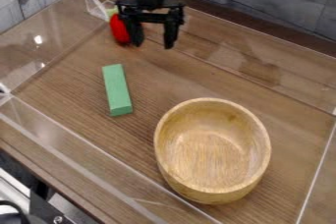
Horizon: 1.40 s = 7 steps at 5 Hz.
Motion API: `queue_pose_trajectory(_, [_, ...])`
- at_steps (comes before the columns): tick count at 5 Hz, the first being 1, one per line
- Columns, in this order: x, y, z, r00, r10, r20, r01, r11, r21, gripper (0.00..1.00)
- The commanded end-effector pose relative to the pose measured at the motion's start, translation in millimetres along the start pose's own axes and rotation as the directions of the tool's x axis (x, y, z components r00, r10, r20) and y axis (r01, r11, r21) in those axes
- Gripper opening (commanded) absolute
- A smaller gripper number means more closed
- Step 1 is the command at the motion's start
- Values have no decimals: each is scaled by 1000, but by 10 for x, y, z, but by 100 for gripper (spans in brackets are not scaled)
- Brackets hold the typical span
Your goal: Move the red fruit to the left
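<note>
The red fruit (120,30) lies on the wooden table at the far left, small and bright red, partly hidden behind my gripper's left finger. My gripper (152,39) hangs just to the right of it and a little above the table, pointing straight down. Its black fingers (172,35) are spread wide with nothing between them. The fruit sits outside the jaws, beside the left finger.
A green block (118,88) lies flat left of centre. A large wooden bowl (213,149) stands at the front right. Clear plastic walls (53,135) run along the table's edges.
</note>
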State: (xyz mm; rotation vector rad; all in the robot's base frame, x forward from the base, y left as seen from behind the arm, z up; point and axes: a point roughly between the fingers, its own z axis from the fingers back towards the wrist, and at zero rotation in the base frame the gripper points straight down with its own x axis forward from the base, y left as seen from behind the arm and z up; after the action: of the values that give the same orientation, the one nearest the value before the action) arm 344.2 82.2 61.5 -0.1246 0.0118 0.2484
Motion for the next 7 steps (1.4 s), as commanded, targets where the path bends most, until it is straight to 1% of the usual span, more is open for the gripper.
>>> queue_pose_trajectory(1, [44,-115,340,991,-73,110,73,997,7,100])
queue_pose_trajectory(3, [-18,-171,393,978,-171,119,169,985,28,100])
queue_pose_trajectory(4, [-8,-325,341,968,-224,114,222,975,28,100])
queue_pose_trajectory(5, [-8,-512,298,954,-281,110,279,960,29,100])
queue_pose_trajectory(6, [-73,-611,422,965,-233,120,230,972,40,100])
queue_pose_trajectory(7, [-116,-662,546,975,-179,132,174,984,48,100])
